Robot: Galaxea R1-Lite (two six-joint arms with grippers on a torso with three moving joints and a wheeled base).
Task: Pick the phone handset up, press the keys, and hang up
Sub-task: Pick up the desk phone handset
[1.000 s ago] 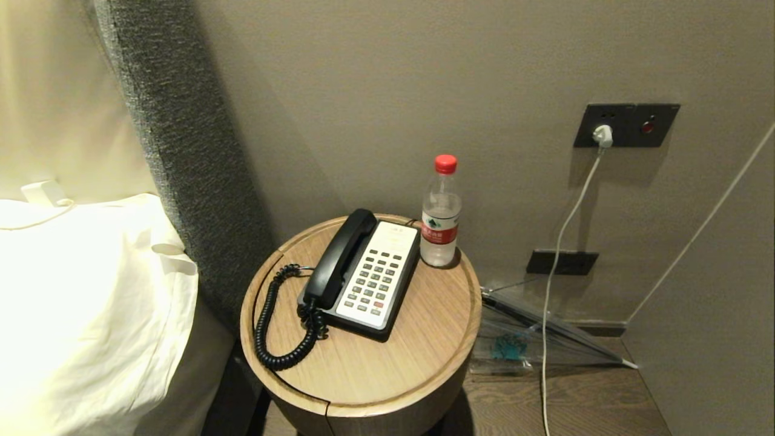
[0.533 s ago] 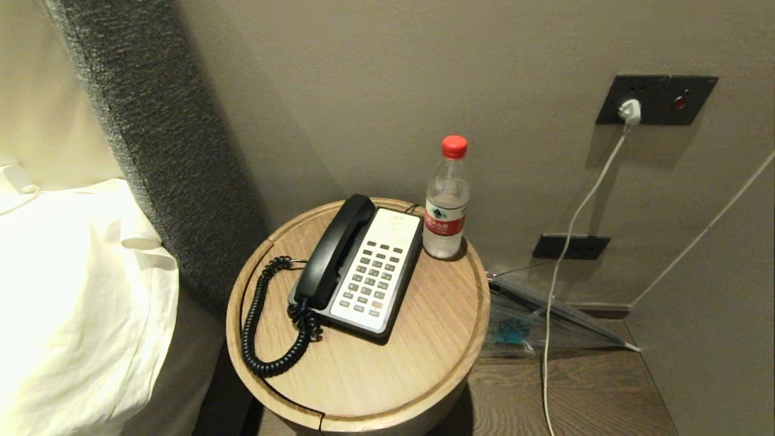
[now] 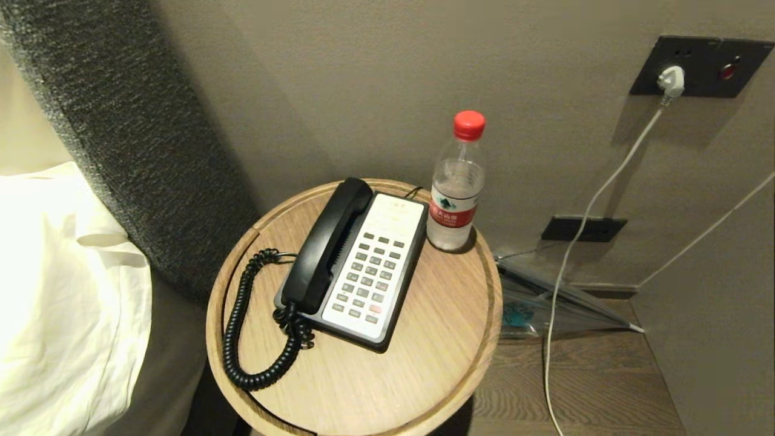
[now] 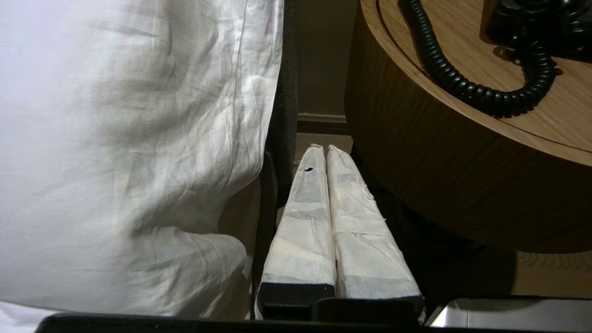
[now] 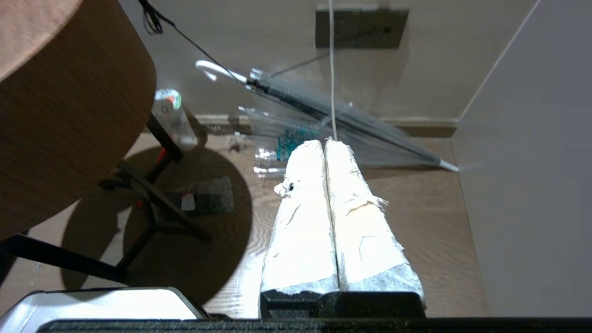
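Clear water bottle (image 3: 455,188), red-capped, part-full

table (image 3: 424,363): pale wood grain, matt, smooth
phone handset (image 3: 321,248): black plastic, slight sheen
keys (image 3: 366,281): grey plastic on a white faceplate
bottle (image 3: 455,194): clear plastic, red cap
headboard (image 3: 121,139): rough grey cloth
pillow (image 3: 54,303): creased white cloth
left claw (image 4: 322,149): fingers wrapped in white tape, rough

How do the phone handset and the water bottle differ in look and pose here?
The phone handset is opaque black and lies flat in its cradle; the water bottle is clear with a red cap and stands upright. The handset trails a coiled cord; the bottle has none. Both sit on the round wooden table.
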